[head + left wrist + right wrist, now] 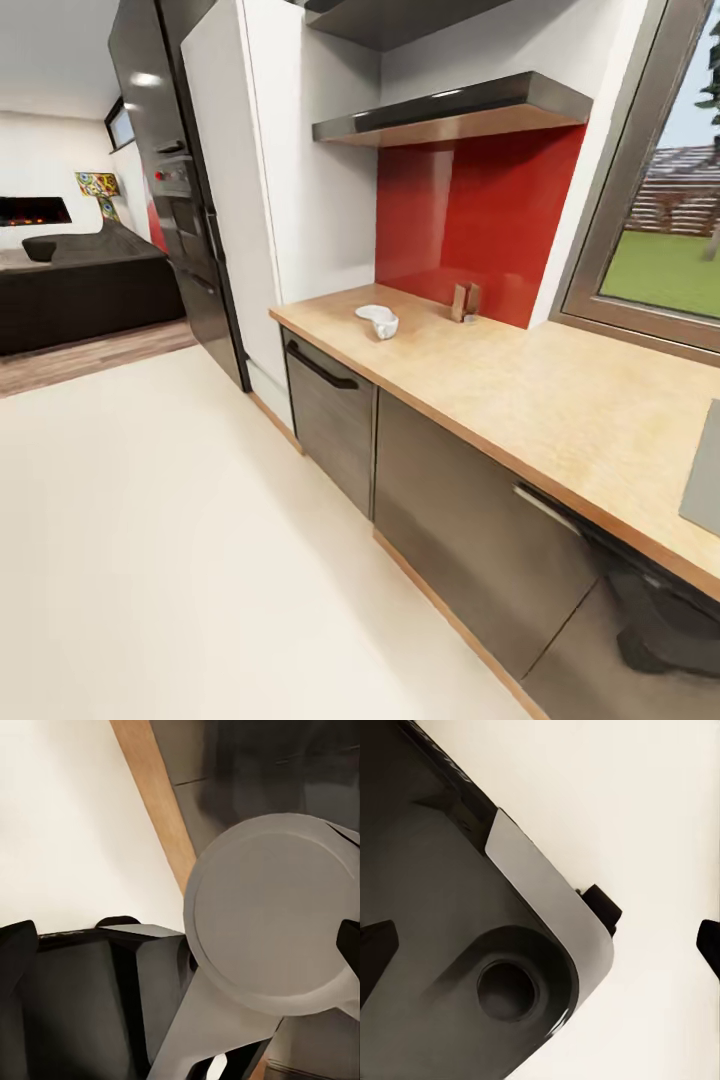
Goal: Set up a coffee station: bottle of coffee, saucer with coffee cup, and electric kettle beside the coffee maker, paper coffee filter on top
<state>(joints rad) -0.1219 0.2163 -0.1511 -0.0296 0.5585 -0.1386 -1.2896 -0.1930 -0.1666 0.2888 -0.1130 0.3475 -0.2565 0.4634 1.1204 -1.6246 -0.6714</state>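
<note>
On the wooden countertop (520, 390), near its left end, lies a white saucer with a white coffee cup (377, 320) resting at its edge. The small tan-brown coffee maker stands against the red backsplash. The dark shelf (450, 112) above the counter shows nothing on its visible edge. The kettle and coffee bottle are out of view. In the left wrist view my left gripper (180, 945) is open, its dark fingertips (16, 945) at the picture's two sides over the robot's grey body. My right gripper (540, 937) is likewise open above the pale floor.
Dark cabinet fronts (330, 420) with handles run below the counter. A tall black fridge and oven column (180, 180) stands at the left, with a living room sofa (80, 280) beyond. A grey slab (705, 480) sits at the counter's right edge. The window (660, 220) is on the right.
</note>
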